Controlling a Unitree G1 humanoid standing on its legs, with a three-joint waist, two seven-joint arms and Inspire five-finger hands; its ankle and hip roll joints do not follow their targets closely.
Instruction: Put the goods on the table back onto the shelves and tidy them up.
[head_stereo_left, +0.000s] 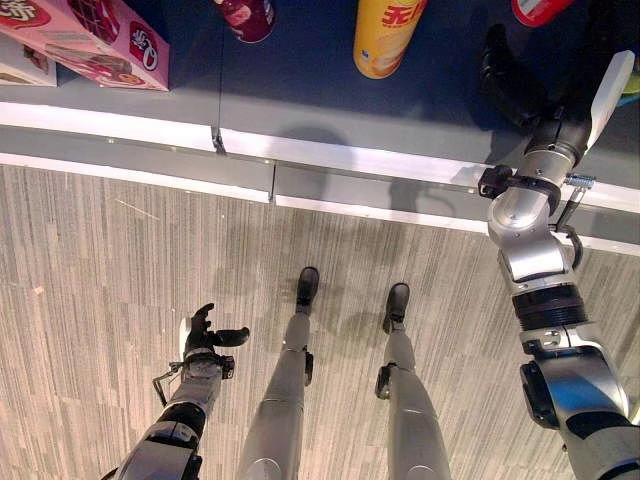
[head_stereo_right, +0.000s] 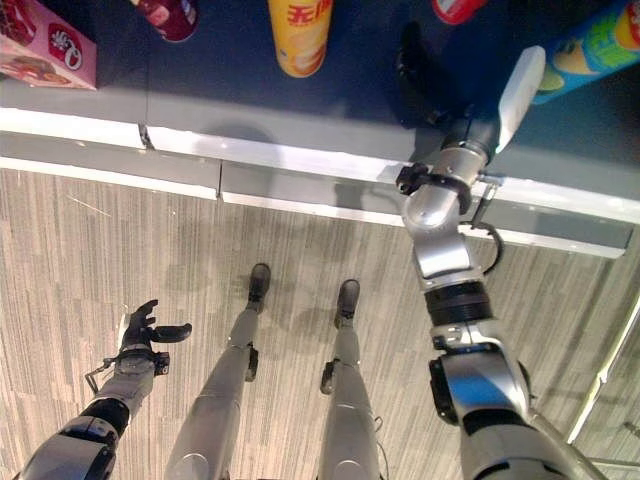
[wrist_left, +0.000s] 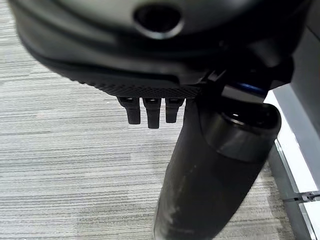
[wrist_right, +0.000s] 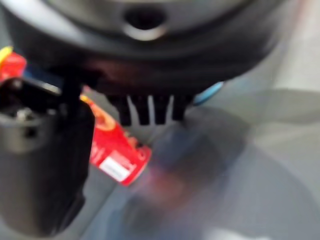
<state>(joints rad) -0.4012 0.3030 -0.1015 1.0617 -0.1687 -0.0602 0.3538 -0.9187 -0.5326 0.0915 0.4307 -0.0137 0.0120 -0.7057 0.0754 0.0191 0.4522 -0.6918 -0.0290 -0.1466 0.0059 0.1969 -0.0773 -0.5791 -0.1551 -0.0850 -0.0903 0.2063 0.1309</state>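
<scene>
1. Left eye view: the right hand (head_stereo_left: 560, 110) reaches over the grey table (head_stereo_left: 300, 90), where a yellow canister (head_stereo_left: 385, 35), a dark red can (head_stereo_left: 245, 18) and a pink box (head_stereo_left: 100, 35) lie. Choose one item; approach it squarely.
2. Right eye view: the left hand (head_stereo_right: 145, 330) hangs low over the floor, fingers relaxed, holding nothing. A blue-green tube (head_stereo_right: 590, 50) lies beside the right hand.
3. Left wrist view: straight fingers (wrist_left: 150, 112) confirm this.
4. Right wrist view: fingers extended, empty, in front of a red canister (wrist_right: 117, 150). Judgement: centre on its body before closing.
</scene>
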